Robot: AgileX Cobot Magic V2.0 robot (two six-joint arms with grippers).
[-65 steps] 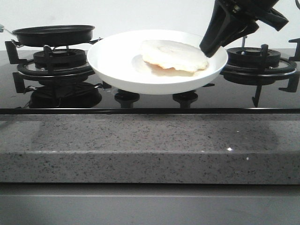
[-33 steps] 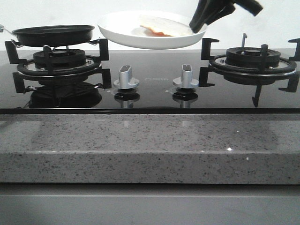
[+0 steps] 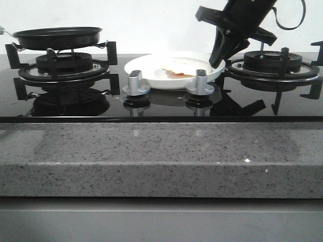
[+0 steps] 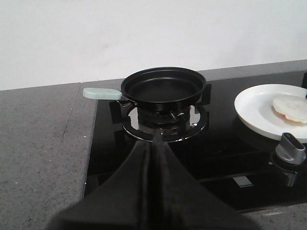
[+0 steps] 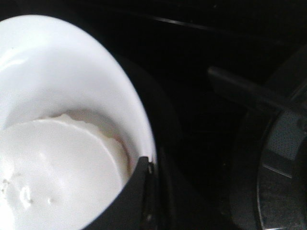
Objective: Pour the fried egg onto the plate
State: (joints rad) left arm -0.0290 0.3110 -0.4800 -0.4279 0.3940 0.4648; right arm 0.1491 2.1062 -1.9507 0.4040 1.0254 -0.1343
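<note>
Beside the right end effector point(image 3: 218, 61), fried egg point(image 3: 177, 68)

A plain white wall point(image 3: 151, 20) is seen behind a glossy black glass hob point(image 3: 161, 108), in which 2 silver knobs point(image 3: 135, 83) and the burner grates are reflected. The hob is set into a grey speckled stone countertop point(image 3: 161, 161), whose thick front edge is lit evenly from above, and a flat grey cabinet front point(image 3: 161, 222) is seen below it. A burner with black cast grates point(image 3: 275, 68) is placed on each side.
</note>
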